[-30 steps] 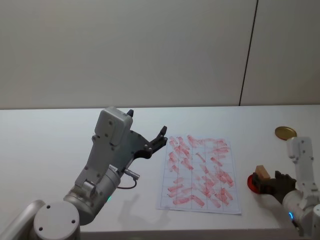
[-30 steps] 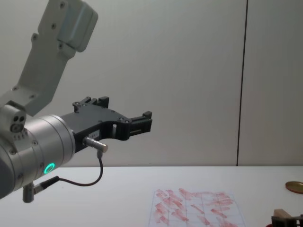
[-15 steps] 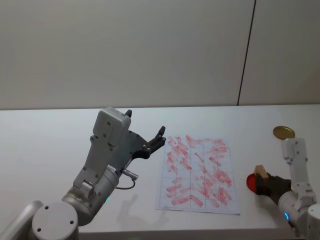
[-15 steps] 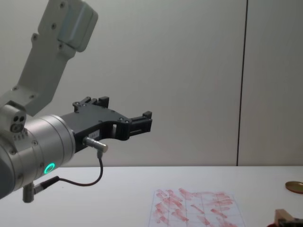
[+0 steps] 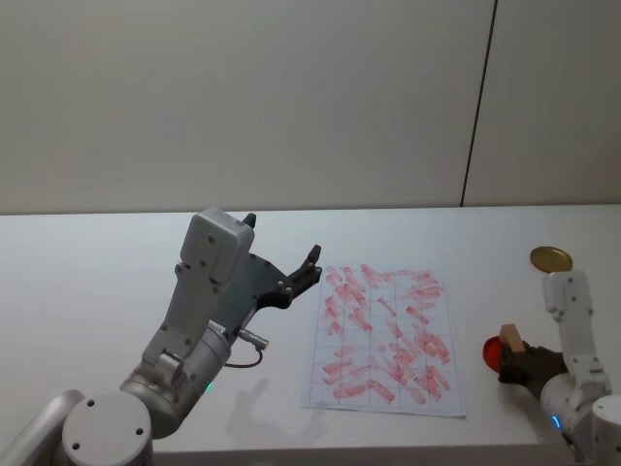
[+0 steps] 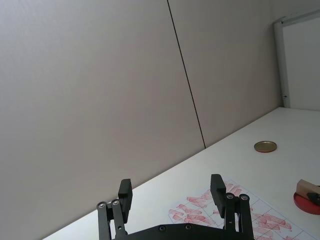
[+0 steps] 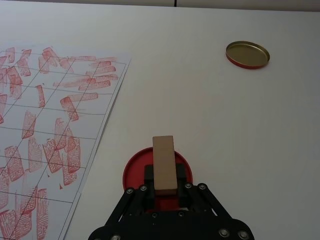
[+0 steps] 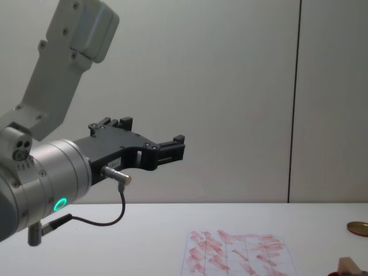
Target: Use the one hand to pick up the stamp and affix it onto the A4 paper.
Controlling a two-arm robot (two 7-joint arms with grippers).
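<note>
So the right gripper (image 7: 164, 179) is gripping the stamp (image 7: 163, 155), with its black jaws closing on the pale wooden block from both sides. The stamp is standing upright off the right side of the A4 paper (image 5: 383, 335), near the paper's front half but clear of its edge. It's sitting over a red round pad (image 7: 134, 172) that's lying on the white table (image 5: 97, 272) just beside that same right edge. I can't tell whether the stamp's base is touching the pad, because the block and the jaws are covering that spot.

The paper is lying flat, and it's carrying rows of smudgy red prints across its faint grid. Further out past the paper's far right corner, well apart from it, a gold disc (image 5: 551, 257) is lying flat on the table.

The left gripper (image 5: 303, 276) is hanging up in the air off the paper's left side, about level with its far left corner. It's well above the table, judging from the chest view. Its fingers (image 6: 218, 186) are standing spread wide apart with nothing between them, and they're pointing toward the back wall.
</note>
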